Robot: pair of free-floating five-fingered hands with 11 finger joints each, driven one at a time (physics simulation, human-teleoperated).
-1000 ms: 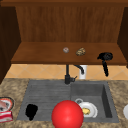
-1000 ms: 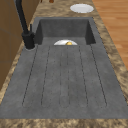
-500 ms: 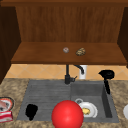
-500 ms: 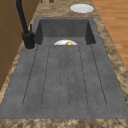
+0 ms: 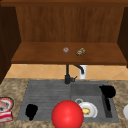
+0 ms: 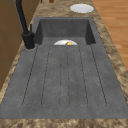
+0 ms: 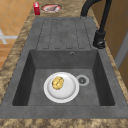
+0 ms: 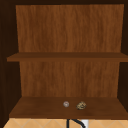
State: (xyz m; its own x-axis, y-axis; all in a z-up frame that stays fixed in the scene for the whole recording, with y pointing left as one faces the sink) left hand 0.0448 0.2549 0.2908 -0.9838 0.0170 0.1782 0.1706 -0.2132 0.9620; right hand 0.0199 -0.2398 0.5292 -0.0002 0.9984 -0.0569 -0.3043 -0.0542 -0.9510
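Since the frames a second ago, your right hand [image 5: 108, 91] has dropped from the level of the tap's spout to the right edge of the dark grey stone sink [image 5: 47, 92], where it hangs over the basin's right wall; its fingers are a dark blob and you cannot tell whether they are curled or straight. Your left hand [image 5: 31, 111] floats idle over the left end of the ribbed draining board. Nearest your right hand, down in the basin, lies a round white plate [image 7: 61, 87] carrying a small yellow lump of food [image 7: 57, 83], just beside the metal drain [image 7: 82, 80]. A large glossy red ball [image 5: 67, 114] sits in front of the plate in the front view. The black tap [image 5: 67, 74] stands on the back rim of the sink.
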